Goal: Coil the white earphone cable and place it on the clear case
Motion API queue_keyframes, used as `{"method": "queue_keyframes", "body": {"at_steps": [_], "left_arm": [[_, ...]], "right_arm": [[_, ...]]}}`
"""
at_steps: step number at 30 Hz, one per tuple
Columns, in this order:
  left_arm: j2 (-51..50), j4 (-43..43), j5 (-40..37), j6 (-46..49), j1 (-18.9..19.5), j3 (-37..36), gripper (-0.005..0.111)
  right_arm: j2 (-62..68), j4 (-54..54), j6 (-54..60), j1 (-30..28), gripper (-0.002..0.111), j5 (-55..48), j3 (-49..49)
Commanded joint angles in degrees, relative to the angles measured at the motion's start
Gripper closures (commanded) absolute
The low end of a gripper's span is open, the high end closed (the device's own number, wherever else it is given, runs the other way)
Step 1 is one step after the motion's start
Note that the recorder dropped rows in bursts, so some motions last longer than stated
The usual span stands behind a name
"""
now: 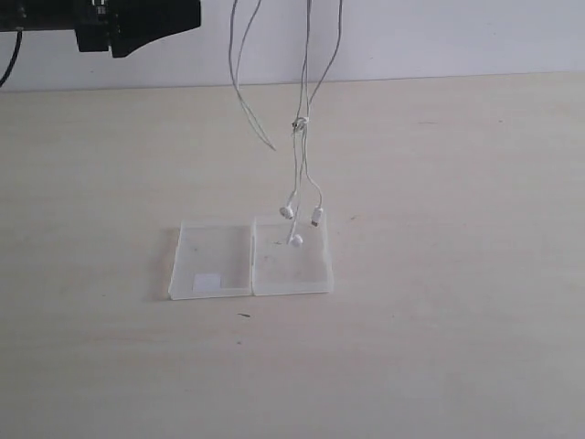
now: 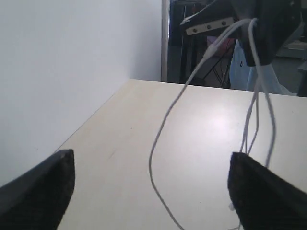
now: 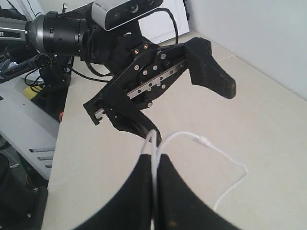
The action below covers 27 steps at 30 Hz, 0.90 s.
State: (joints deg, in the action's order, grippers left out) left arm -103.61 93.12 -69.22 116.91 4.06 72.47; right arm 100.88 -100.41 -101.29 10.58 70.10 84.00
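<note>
The white earphone cable [image 1: 306,137] hangs in several strands from above the frame in the exterior view. Its earbuds [image 1: 287,211] dangle just over the right half of the clear case [image 1: 215,247], which lies open and flat on the table with a white label [image 1: 207,282] on its left half. My right gripper [image 3: 154,160] is shut on the cable [image 3: 211,146], high up and out of the exterior view. My left gripper [image 2: 151,191] is open wide, facing the hanging strands [image 2: 165,120] with nothing between its fingers.
The light wooden table [image 1: 457,320] spreads around the case. The left arm's black body [image 1: 137,23] sits at the top left. A white wall [image 1: 439,37] runs behind the table's far edge.
</note>
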Motion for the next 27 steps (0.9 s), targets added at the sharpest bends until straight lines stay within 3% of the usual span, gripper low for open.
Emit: {"method": "queue_keyframes", "body": {"at_steps": [1, 18, 27], "left_arm": [[-0.1, 0.0, -0.7, -0.2, -1.4, -0.3, 0.024], [-2.1, 2.0, -0.7, 1.3, -7.4, -0.3, 0.024], [-5.1, 3.5, -0.7, 2.6, -8.2, -0.3, 0.024]], "right_arm": [[1.3, 0.5, 0.6, 0.1, 0.108, -0.1, 0.4], [3.8, 0.5, 0.7, 0.6, 0.108, -0.1, 0.4], [3.8, 0.5, 1.8, 3.5, 0.108, -0.1, 0.4]]}}
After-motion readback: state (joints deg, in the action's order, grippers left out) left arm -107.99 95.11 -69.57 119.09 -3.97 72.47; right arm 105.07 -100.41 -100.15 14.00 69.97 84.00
